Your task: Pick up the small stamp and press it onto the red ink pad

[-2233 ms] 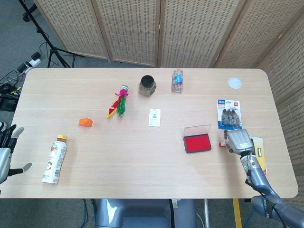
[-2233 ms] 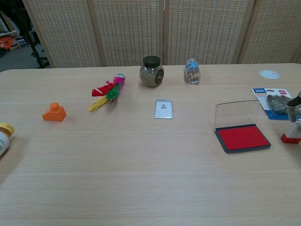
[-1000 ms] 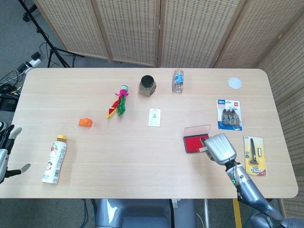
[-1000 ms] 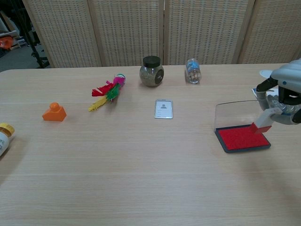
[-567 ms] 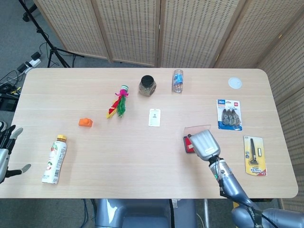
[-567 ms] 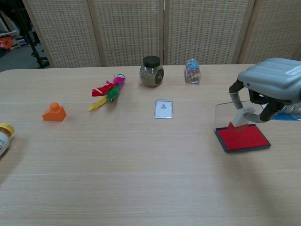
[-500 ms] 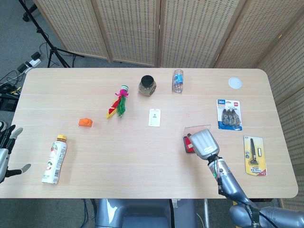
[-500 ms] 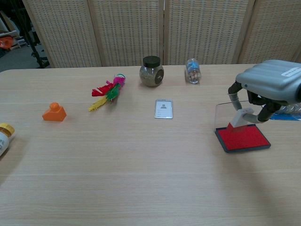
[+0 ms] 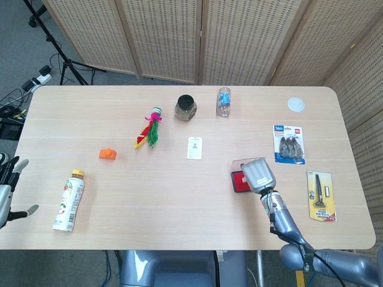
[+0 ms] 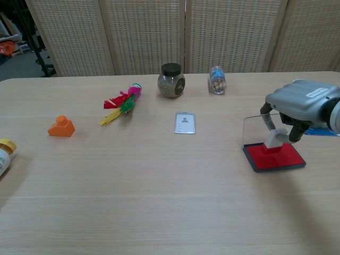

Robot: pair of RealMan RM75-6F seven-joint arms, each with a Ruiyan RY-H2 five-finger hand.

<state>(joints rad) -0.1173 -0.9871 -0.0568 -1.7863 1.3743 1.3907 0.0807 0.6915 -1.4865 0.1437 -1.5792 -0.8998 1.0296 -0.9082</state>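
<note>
The small stamp [image 10: 274,139] stands on the red ink pad [image 10: 275,155], its red base down on the inked surface near the pad's far edge and its pale body tilted a little. The right hand [image 10: 302,109] pinches it from above, fingers [image 10: 267,119] curled down around the stamp's top, the grey back of the hand facing up. In the head view the right hand [image 9: 257,175] covers most of the red ink pad [image 9: 239,181], so the stamp itself is mostly hidden there. The pad's clear lid [image 10: 258,129] stands upright along its far side.

Just to the right of the pad lies a blue blister pack [image 9: 288,144], and nearer the front right corner a yellow-backed carded tool [image 9: 321,195]. A white disc [image 9: 295,104] sits at the far right of the desk [image 9: 179,209]. Toward the middle lie a small ID card [image 10: 184,122], a dark-lidded jar [image 10: 171,81] and a clear bottle on its side [image 10: 217,79]. Further left are a feather toy [image 10: 121,102], an orange block [image 10: 61,127] and a drink bottle lying flat [image 9: 69,200].

The left hand [image 9: 7,191] hangs off the desk's left edge, fingers spread and holding nothing.
</note>
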